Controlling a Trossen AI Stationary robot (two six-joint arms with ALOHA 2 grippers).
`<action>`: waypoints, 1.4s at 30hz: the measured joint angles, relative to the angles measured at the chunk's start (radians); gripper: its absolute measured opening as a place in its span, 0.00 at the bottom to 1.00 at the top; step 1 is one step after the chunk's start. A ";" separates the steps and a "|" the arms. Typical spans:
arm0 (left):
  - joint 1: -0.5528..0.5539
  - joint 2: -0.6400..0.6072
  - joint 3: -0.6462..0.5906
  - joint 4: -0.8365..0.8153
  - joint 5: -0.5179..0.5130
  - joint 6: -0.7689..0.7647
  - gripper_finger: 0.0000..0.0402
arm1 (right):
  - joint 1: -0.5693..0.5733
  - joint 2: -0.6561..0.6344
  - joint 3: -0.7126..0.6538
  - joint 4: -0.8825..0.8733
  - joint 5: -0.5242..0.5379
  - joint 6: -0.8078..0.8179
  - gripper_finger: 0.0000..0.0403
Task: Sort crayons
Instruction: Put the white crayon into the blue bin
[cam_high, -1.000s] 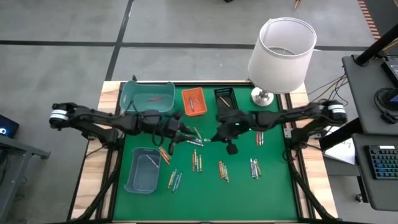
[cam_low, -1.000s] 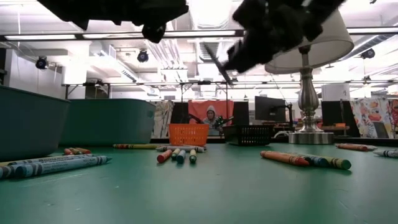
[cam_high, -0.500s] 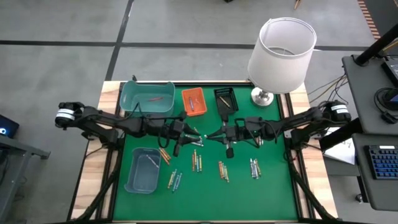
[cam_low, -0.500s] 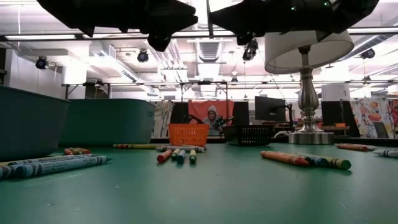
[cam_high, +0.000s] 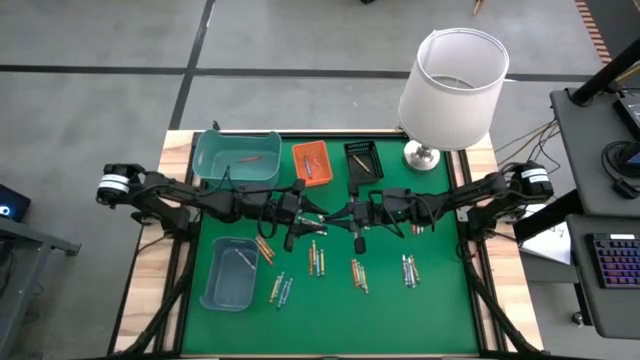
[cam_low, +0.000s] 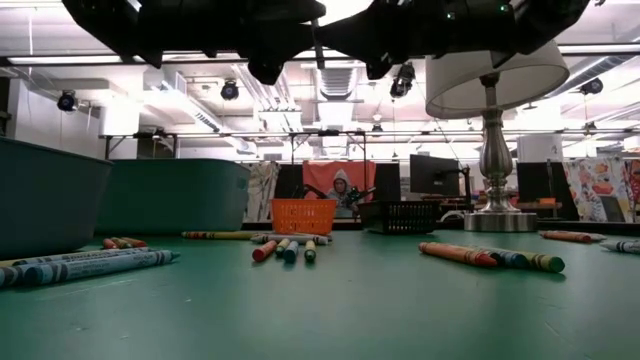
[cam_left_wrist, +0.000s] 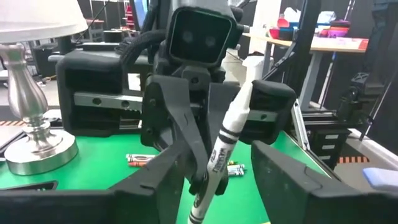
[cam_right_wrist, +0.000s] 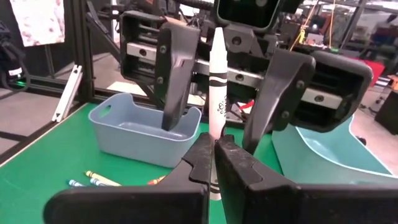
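Two black jointed arms, white-banded shoulder ends, loose black cables; blocky black gripper heads, silver screwed rails.

Both arms reach inward over the green bench (cam_high: 440, 310), the left gripper (cam_high: 312, 216) and right gripper (cam_high: 345, 216) nearly meeting mid-bench. Crayons (cam_high: 317, 260) lie scattered below them, near the blue-grey tray (cam_high: 229, 273).

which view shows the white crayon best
The right wrist view: the white crayon stands upright, pinched at its lower end by the right gripper, between the left gripper's spread fingers. The left wrist view shows it tilted; the high and low views barely show it.
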 joint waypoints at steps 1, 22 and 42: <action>0.000 -0.001 0.000 0.000 0.000 0.000 0.38 | 0.000 0.000 0.000 0.000 0.000 0.004 0.02; 0.000 -0.146 0.001 -0.330 -0.027 -0.138 0.01 | -0.001 -0.031 0.000 -0.064 0.081 0.143 0.30; -0.313 -0.471 0.000 -1.507 0.203 -1.155 0.01 | -0.001 -0.059 0.093 -0.404 0.182 0.179 0.33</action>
